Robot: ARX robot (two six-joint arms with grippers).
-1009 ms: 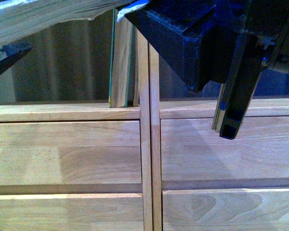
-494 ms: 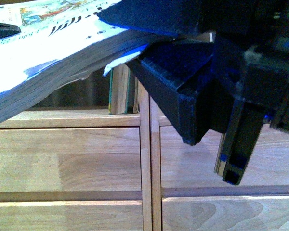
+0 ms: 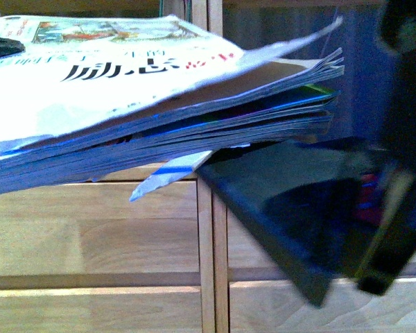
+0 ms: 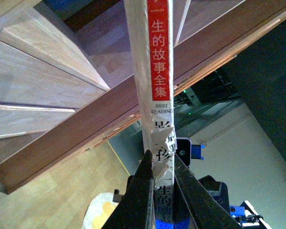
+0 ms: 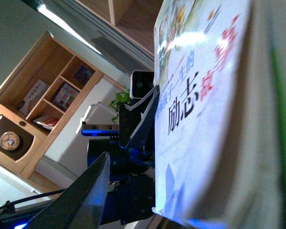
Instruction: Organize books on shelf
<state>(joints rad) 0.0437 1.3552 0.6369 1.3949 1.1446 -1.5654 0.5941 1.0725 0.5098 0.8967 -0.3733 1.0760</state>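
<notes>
The pale-covered paperback (image 3: 118,104) lies nearly flat across the front view, cover up, with black Chinese characters, and its pages fan open at the right end. My left gripper (image 4: 161,168) is shut on its white, red-marked spine (image 4: 159,57). My right gripper (image 3: 343,281) is open, just below and right of the paperback's loose page edge. In the right wrist view the cover (image 5: 205,95) fills the right side, and one dark finger (image 5: 81,200) stands apart from it. The wooden shelf (image 3: 90,243) is behind. The teal book is hidden.
The shelf's plank front panels and two thin centre uprights (image 3: 211,263) fill the lower front view. In the left wrist view the shelf planks (image 4: 43,71) pass close overhead. A room with a wooden cabinet (image 5: 43,95) shows in the right wrist view.
The paperback has come down and across the front view and now covers the teal book. My right gripper has dropped lower and to the right, under the book's loose edge.
</notes>
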